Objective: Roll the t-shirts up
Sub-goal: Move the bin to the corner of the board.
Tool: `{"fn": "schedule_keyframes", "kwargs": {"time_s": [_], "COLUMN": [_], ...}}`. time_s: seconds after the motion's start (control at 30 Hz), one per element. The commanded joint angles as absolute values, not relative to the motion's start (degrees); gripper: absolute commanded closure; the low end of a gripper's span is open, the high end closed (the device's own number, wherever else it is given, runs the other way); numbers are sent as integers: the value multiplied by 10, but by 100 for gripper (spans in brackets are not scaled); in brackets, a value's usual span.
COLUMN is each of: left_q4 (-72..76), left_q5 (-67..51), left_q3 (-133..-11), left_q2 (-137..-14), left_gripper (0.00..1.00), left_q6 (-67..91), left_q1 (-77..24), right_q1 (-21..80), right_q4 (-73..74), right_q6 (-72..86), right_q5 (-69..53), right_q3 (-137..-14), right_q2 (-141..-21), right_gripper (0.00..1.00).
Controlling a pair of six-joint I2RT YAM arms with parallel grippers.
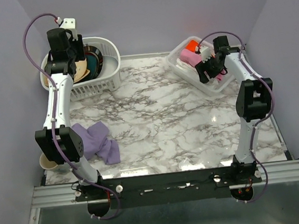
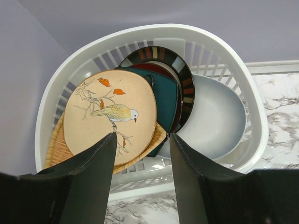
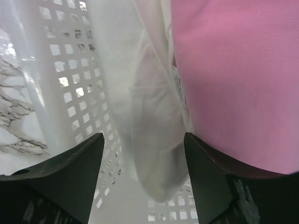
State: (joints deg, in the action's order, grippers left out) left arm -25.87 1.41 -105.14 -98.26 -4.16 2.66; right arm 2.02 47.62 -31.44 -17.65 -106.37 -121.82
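**Rear left:** a white laundry basket point(image 1: 100, 86) held stacked plates point(image 2: 110, 116). **Rear right:** a clear bin point(image 1: 180, 69) held pink cloth point(image 3: 233, 70) and white cloth point(image 3: 154, 116). The lavender t-shirt point(image 1: 96, 141) lay crumpled on the marble table point(image 1: 166, 121), front left, beside the left arm's elbow. The left gripper point(image 2: 142, 137) hovered over the basket, jaws apart and empty. The right gripper point(image 3: 144, 137) reached into the bin, jaws apart either side of the white cloth, unclamped.

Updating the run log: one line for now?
left claw open above dish basket; right claw open in cloth bin; lavender t-shirt crumpled, unrolled

passage: table point(image 1: 171, 120) middle | blocked: dish basket point(image 1: 102, 84) far-left, cloth bin point(image 1: 184, 76) far-right, t-shirt point(image 1: 96, 141) near-left
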Motion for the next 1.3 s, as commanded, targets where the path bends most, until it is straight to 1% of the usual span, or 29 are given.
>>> {"fn": "schedule_keyframes", "kwargs": {"time_s": [0.0, 0.17, 0.27, 0.4, 0.6, 0.73, 0.77, 0.8, 0.9, 0.93, 0.97, 1.03, 1.1, 1.13, 1.17, 1.27], "left_q4": [-255, -255, -254, -254, -255, -255, -255, -254, -255, -254, -255, -255, -255, -254, -254, -253], "left_q5": [1, 1, 3, 2, 2, 3, 2, 3, 3, 4, 4, 4, 4, 4, 4, 5], "left_q3": [-1071, -1069, -1066, -1063, -1064, -1065, -1066, -1065, -1063, -1062, -1063, -1063, -1064, -1064, -1066, -1067], "left_q2": [-985, -987, -989, -989, -991, -992, -991, -991, -989, -989, -989, -990, -992, -991, -994, -996], "left_gripper": [42, 42, 42, 42, 41, 41, 41, 41, 41, 40, 40, 40, 40, 40, 40, 40], "left_q6": [-36, -39, -40, -40, -37, -36, -36, -38, -37, -39, -38, -38, -39, -40, -40, -42], "left_q1": [15, 2, 2, 1, 1, 2, 1, -14, -16, -16, -17, -19, -21, -25, -25, -32], "right_q1": [24, 27, 39, 53, 69, 69, 69, 69, 69, 69, 69, 69, 69, 69, 69, 69], "right_q4": [478, 503, 527, 540, 528, 502, 478, 466, 435, 428, 419, 412, 404, 400, 392, 382], "right_q6": [-282, -285, -307, -316, -316, -280, -266, -233, -178, -162, -150, -121, -89, -76, -61, -17], "right_q5": [-190, -258, -272, -262, -213, -150, -116, -98, -53, -41, -23, -7, 27, 41, 73, 107], "right_q3": [-1080, -1089, -1073, -1041, -1035, -1044, -1042, -1031, -1013, -995, -988, -968, -957, -952, -944, -941], "right_q2": [-1155, -1125, -1127, -1145, -1179, -1202, -1205, -1204, -1191, -1187, -1183, -1172, -1165, -1156, -1151, -1143], "right_gripper": [21, 22, 22, 22, 21, 32, 34, 36, 55, 72, 79, 89, 94, 99, 99, 99]}}
